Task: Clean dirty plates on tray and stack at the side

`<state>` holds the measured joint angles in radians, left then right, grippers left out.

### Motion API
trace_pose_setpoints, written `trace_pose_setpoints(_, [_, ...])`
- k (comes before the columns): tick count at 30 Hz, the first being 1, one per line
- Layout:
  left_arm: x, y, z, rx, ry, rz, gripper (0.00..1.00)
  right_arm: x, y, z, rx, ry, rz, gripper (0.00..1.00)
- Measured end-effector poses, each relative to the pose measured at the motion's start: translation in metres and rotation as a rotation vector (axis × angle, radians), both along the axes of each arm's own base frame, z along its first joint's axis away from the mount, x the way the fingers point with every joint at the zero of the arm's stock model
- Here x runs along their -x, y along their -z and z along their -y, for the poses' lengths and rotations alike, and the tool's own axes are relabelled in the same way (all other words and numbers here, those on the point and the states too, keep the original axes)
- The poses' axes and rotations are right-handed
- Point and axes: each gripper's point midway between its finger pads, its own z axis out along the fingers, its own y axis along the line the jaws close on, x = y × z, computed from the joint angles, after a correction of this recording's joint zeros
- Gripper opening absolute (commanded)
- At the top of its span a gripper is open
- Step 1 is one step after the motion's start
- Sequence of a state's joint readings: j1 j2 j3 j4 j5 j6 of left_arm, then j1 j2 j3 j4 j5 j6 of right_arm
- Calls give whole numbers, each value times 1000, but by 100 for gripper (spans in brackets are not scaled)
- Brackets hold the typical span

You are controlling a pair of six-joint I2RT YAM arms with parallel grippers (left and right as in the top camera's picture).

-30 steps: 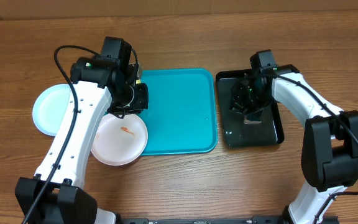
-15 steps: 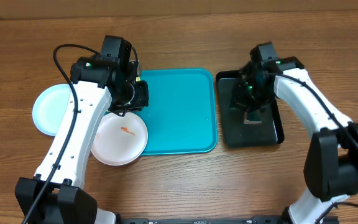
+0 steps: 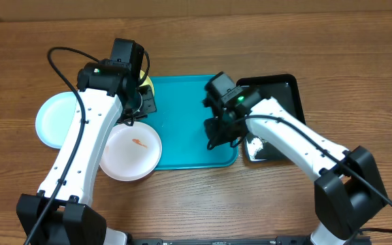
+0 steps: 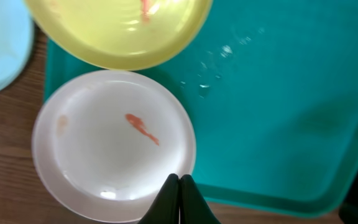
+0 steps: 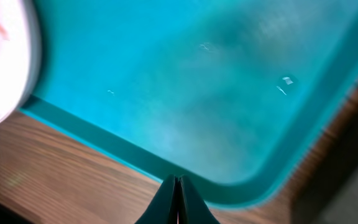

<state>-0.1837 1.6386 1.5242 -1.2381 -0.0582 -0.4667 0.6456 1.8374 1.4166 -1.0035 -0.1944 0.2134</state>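
Smears [image 4: 143,129] mark the white round plastic plate [image 4: 98,168], which overlaps the left edge of the large turquoise plastic tray [image 3: 182,116] beside the yellow-green plate [image 4: 117,31]; pale blue plate [image 3: 54,119] lies further left. Left gripper [image 4: 179,199] and right gripper [image 5: 178,198] hover pinched shut, empty.

Plates [image 3: 131,151] along tray [image 3: 186,126] left edge

Seen from above, the left arm [image 3: 80,146] and right arm [image 3: 295,136] wear matching white, rounded shells between black joint housings. A thin black cable [image 3: 52,53] loops out at the left arm's 10 o'clock. A green light [image 3: 239,100] glows near the right wrist. The left gripper [image 4: 178,177] and right gripper [image 5: 178,178] end in black, tapered fingers.
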Motion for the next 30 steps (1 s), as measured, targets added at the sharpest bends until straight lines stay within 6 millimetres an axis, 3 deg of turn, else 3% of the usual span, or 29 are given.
trace_pose_setpoints(3, [-2,-1,-8,-39,-30,10,4,-1,1,-3,16,20,21,4])
trace_pose_setpoints(13, [-4,-2,-15,-76,-55,24,5,-22,28,21,165,351,109,4])
trace_pose_setpoints(17, [-5,-2,-15,-75,-55,27,5,-31,28,26,231,430,211,4])
trace_pose_setpoints(23, [-4,-2,-15,-75,-55,26,5,-37,27,8,248,431,343,4])
trace_pose_setpoints(30, [-5,-2,-15,-75,-55,27,5,-39,63,13,394,365,402,4])
